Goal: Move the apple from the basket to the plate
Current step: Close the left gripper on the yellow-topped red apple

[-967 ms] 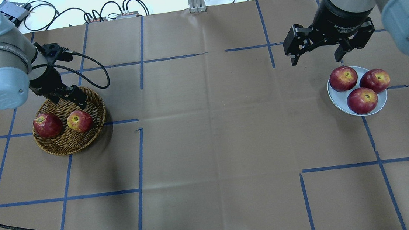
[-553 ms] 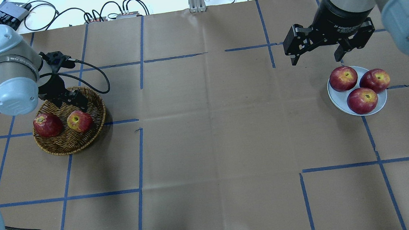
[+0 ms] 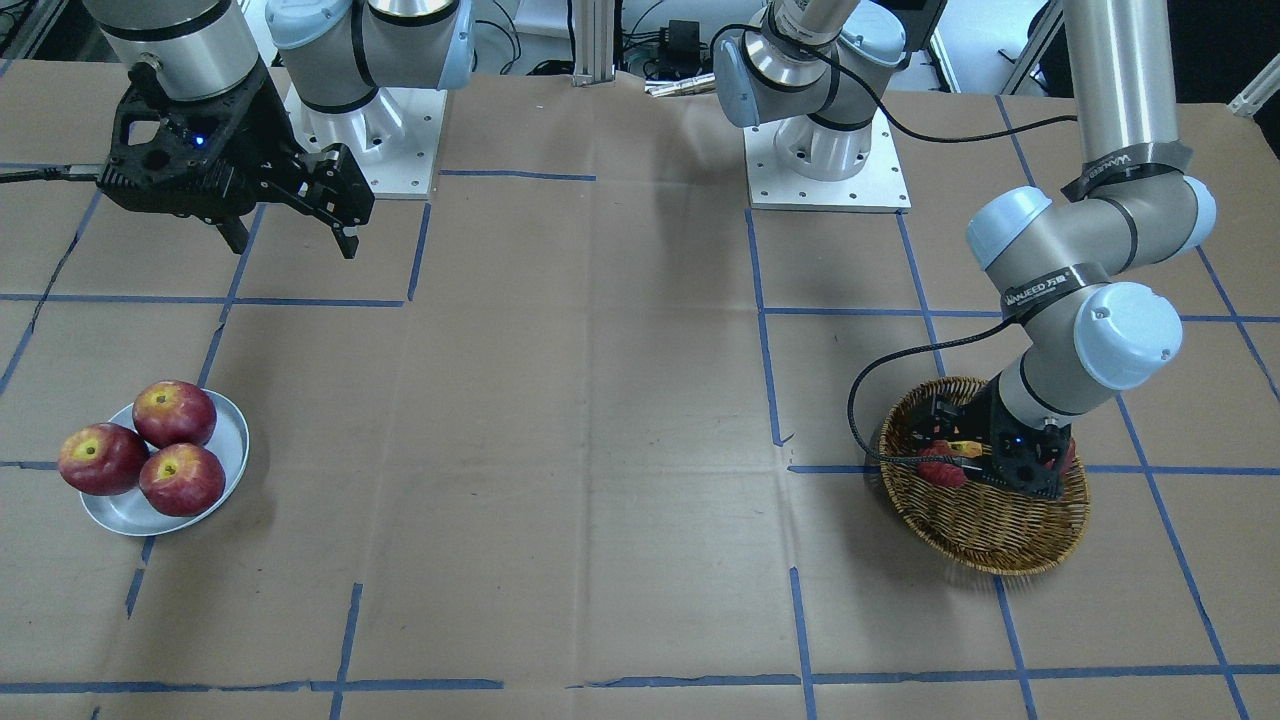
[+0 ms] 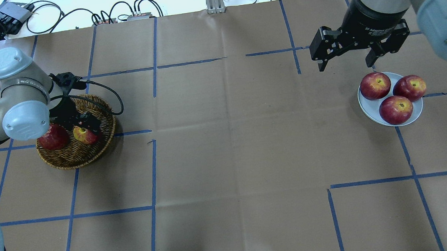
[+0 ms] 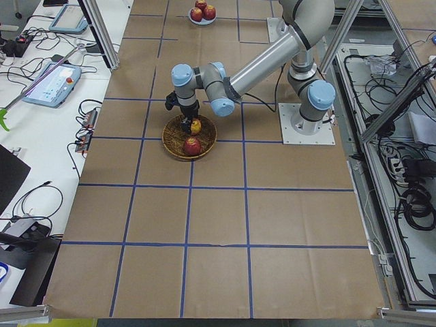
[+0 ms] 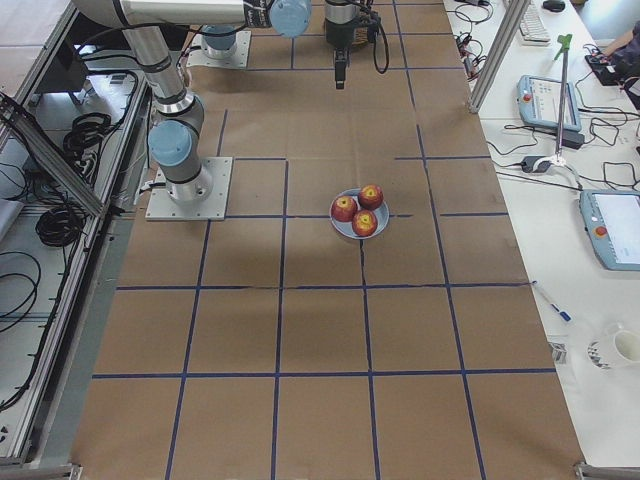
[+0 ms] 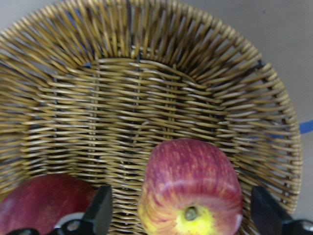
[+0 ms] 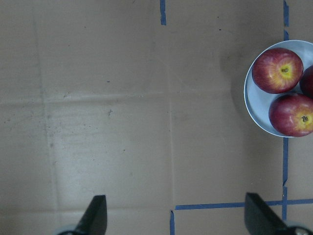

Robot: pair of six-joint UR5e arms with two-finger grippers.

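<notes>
The pale pinkish-red apple [image 4: 82, 134] with a yellow stem patch lies in the wicker basket [image 4: 73, 159] beside a darker red apple [image 4: 52, 138]. My left gripper [image 4: 83, 129] is down in the basket and open. In the left wrist view its fingers [image 7: 100, 215] stand on either side of the apple [image 7: 188, 176], with small gaps. The pale blue plate [image 4: 362, 103] at the right holds three glossy dark-red apples [image 4: 396, 109]. My right gripper [image 4: 346, 65] is open and empty, hovering behind the plate.
The left arm's black cable [image 4: 107, 91] loops over the basket's rim on the side toward the plate. Brown paper with blue tape lines [image 4: 150, 172] covers the table between basket and plate. Cables and boxes lie beyond the far edge.
My left arm has swung forward and lowered its gripper into the basket, so the open fingers now straddle the pale apple. The right arm and the plate's apples have not moved.
</notes>
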